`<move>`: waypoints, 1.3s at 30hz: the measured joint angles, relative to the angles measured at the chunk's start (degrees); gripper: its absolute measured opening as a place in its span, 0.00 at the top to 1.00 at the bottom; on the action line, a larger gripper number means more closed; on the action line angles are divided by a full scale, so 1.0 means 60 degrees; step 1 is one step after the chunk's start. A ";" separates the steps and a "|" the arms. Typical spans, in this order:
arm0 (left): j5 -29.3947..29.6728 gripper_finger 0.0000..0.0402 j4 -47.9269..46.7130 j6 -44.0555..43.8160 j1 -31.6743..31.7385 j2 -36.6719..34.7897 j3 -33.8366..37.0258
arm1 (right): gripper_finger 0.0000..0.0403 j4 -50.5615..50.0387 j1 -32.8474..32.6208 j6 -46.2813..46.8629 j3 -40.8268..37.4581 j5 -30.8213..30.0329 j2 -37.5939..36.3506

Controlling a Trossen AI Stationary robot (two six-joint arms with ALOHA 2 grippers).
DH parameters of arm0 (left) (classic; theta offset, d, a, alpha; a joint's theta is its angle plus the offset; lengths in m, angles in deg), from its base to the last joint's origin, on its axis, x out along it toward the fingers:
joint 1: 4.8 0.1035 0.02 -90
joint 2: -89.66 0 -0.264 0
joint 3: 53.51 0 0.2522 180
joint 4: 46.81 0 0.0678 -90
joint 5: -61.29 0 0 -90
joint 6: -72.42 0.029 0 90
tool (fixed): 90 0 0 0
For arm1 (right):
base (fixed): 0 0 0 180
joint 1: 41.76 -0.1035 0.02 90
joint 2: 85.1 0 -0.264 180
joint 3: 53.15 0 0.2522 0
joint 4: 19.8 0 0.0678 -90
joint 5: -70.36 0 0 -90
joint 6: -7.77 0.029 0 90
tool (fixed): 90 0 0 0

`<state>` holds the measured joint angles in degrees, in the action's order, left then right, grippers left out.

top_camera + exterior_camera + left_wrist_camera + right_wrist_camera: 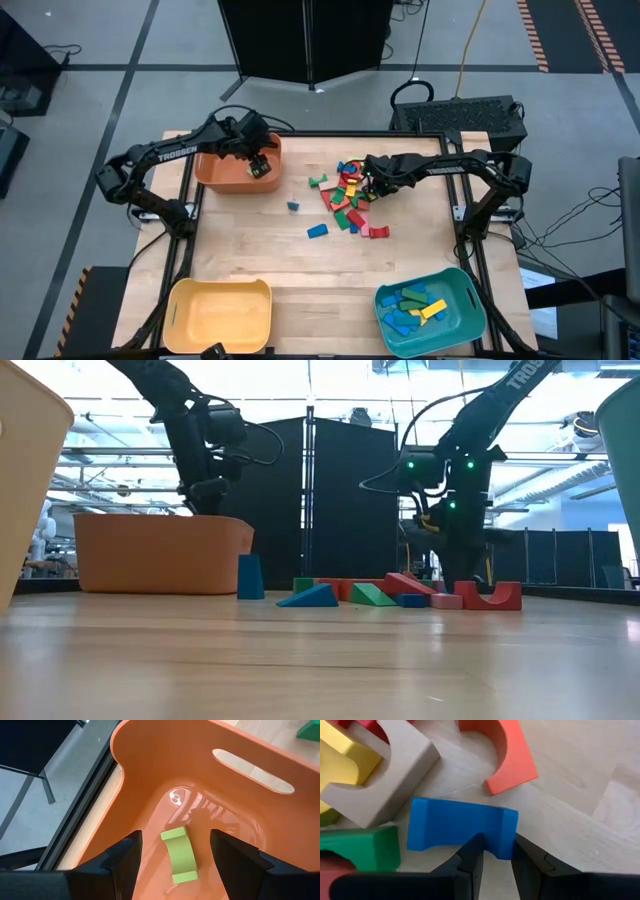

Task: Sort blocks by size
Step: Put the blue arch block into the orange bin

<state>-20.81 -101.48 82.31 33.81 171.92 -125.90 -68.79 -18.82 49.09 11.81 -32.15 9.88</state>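
A pile of painted blocks [350, 200] lies on the table right of centre. My right gripper [372, 188] is down in the pile and shut on a blue block [460, 830]. Beside that block are a grey arch [395, 775], an orange-red arch [512, 755] and a green block [360, 850]. My left gripper [258, 165] hangs open over the orange bin [232, 172]. A light green arch block [179, 854] lies on the bin's floor between its open fingers [127, 857], untouched. My right gripper pinches one end of the blue block [502, 837] between its two fingertips, coming from above. The fingers lie across that end. The block lies flat on the table top [580, 820], next to the green block.
A yellow bin [220, 315] stands at the near left. A teal bin [462, 318] at the near right holds several blue blocks and a yellow one. A small blue block [293, 206] and a blue wedge [318, 231] lie apart from the pile. Bare wood lies mid-table.
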 joint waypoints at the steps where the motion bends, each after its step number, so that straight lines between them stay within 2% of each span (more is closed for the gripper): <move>1: 0.0000 0.41 0.0021 0.0000 0.0000 0.0000 0.0000 | 0.80 0.0028 -0.0004 -0.0024 -0.0006 0.0011 0.0044; 11: 0.0004 0.41 -0.0009 0.0004 0.0000 0.0000 0.0000 | 0.91 0.0460 -0.0171 -0.0318 -0.0020 -0.0108 -0.0134; 17: 0.0007 0.41 0.0005 0.0172 -0.0003 0.0000 0.0000 | 0.92 0.0616 -0.0219 -0.0546 -0.0053 -0.0187 -0.0412; 26: 0.0138 0.41 0.0091 0.0183 -0.0002 -0.0350 -0.0117 | 0.93 0.1137 -0.0422 -0.0932 -0.0055 -0.1352 -0.1226; 33: 0.0229 0.41 0.0810 0.0391 -0.0128 -0.1024 -0.0124 | 0.93 0.3387 -0.0477 -0.2106 -0.0040 -0.1374 -0.1384; 39: 0.0172 0.41 0.1613 0.1194 -0.0758 -0.1224 -0.0127 | 0.93 0.5398 -0.0466 -0.3206 -0.0040 -0.1362 -0.1384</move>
<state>-19.78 -91.80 89.48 29.27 164.57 -126.67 -36.40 -21.62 29.86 11.57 -40.32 1.58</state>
